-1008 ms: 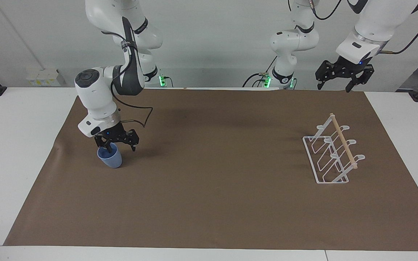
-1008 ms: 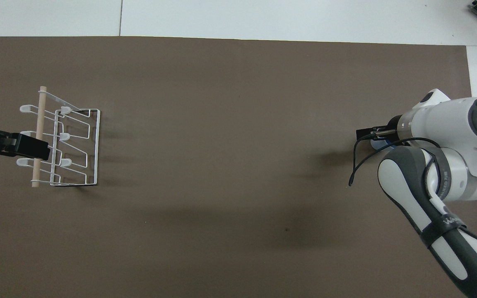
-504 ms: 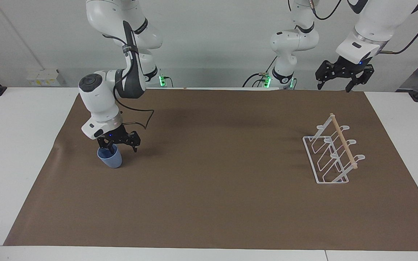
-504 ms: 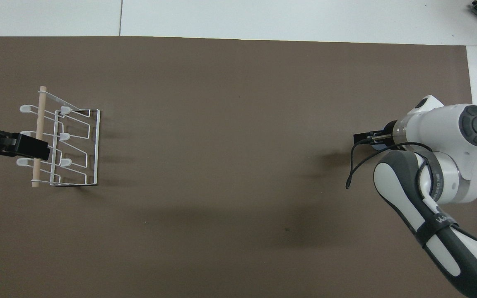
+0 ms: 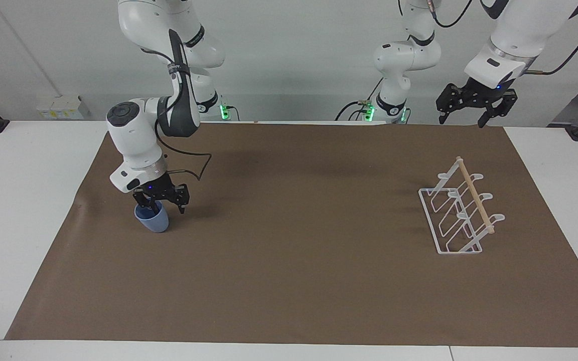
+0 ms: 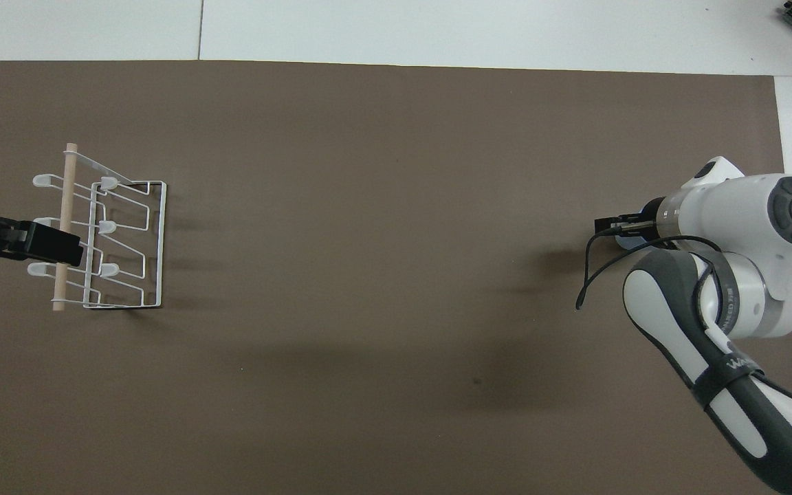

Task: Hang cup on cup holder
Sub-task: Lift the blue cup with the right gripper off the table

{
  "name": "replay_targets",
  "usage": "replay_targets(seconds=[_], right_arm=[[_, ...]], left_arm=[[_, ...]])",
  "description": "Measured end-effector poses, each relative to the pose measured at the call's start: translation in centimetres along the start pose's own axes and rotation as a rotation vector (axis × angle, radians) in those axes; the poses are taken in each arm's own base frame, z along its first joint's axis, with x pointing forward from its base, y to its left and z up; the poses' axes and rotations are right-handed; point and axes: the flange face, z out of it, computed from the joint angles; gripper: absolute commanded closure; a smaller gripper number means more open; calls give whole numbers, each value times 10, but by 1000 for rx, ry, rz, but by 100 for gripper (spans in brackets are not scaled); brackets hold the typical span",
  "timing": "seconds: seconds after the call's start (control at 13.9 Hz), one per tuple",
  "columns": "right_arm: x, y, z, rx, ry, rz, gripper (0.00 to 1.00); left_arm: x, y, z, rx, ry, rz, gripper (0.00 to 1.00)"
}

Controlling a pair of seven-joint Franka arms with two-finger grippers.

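Now my right jaws [image 5: 159,205] straddle the rim of the small light-blue plastic tumbler [image 5: 152,220] near the desk's edge at my right arm's end, one finger inside, not yet clamped. It looks light, smooth, perhaps slippery; the rim wall suits gripping. My left jaws [image 5: 474,104] wait open, high above the white wire rack [image 5: 457,216].

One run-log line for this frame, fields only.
right claw: at cup rim, one finger inside | left claw: open, waiting raised | cup holder: empty
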Motion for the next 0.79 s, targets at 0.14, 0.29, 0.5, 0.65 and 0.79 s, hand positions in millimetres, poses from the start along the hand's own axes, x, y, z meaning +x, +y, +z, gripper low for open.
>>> replay_targets(seconds=[0.14, 0.29, 0.5, 0.65, 0.79], right_arm=[[0, 1, 0, -1, 0, -12, 90], [0, 10, 0, -4, 8, -51, 100], [2, 27, -3, -15, 38, -85, 100], [2, 28, -3, -15, 39, -91, 100], [2, 28, -3, -15, 39, -91, 100]], left_arm=[[0, 0, 0, 0, 0, 0, 0], [0, 0, 0, 0, 0, 0, 0], [0, 0, 0, 0, 0, 0, 0], [0, 0, 0, 0, 0, 0, 0], [0, 0, 0, 0, 0, 0, 0]])
